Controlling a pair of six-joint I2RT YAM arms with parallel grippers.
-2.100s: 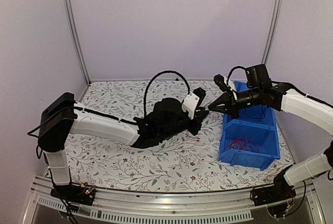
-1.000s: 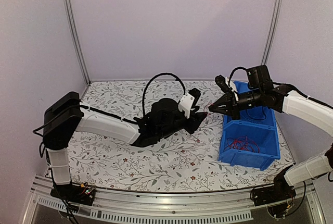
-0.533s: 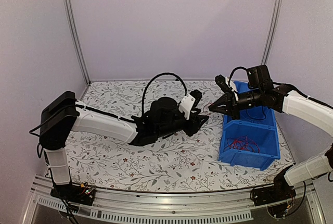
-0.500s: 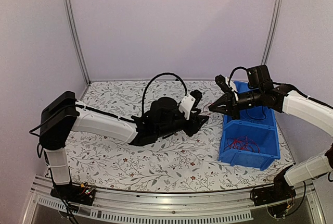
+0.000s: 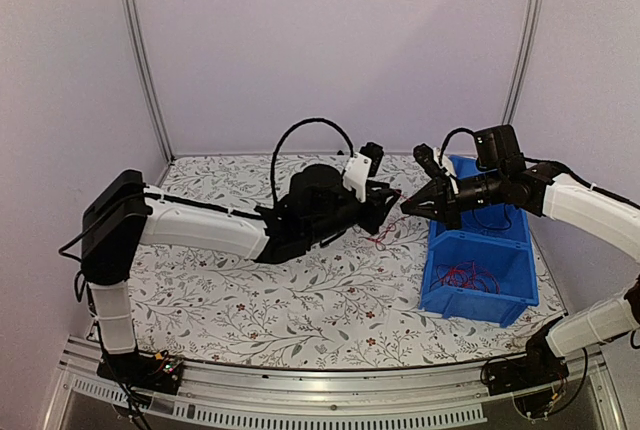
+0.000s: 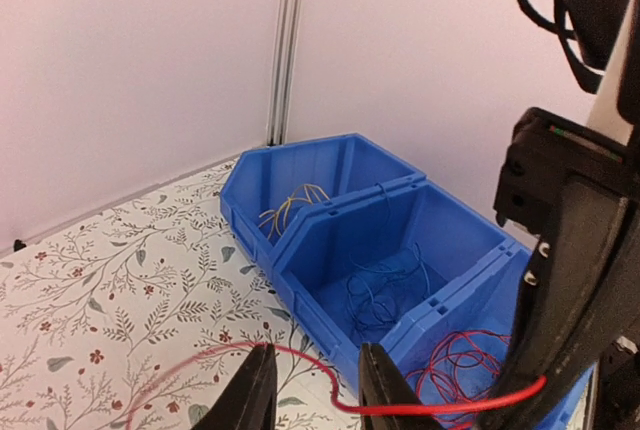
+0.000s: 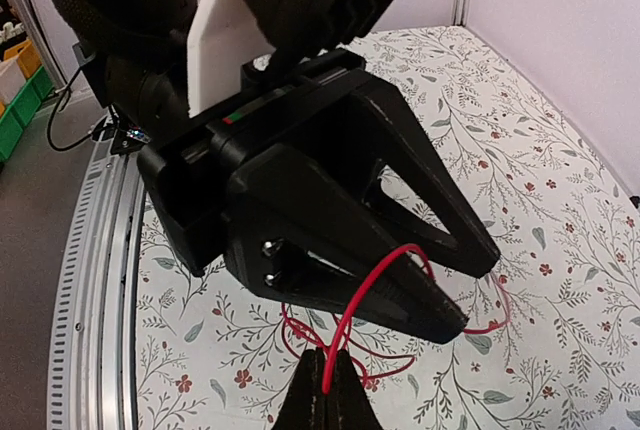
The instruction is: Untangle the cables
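Item: red wire [image 7: 352,318], one strand of the cables, above the middle of the table, beside the blue bin [image 5: 500,302].
Held by: right gripper [image 7: 325,390], pinched shut on it.
Change: left gripper [image 6: 318,375] has risen and opened wider. Its jaws are apart astride the strand, not yet gripping.
Meaning: a two-handed pull looks imminent. The red tangle [image 5: 380,237] trails beneath.

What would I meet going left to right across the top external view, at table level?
Left arm's white forearm link → left arm's black tool → right arm's black tool, pinching a thin red cable → blue plastic divided bin.
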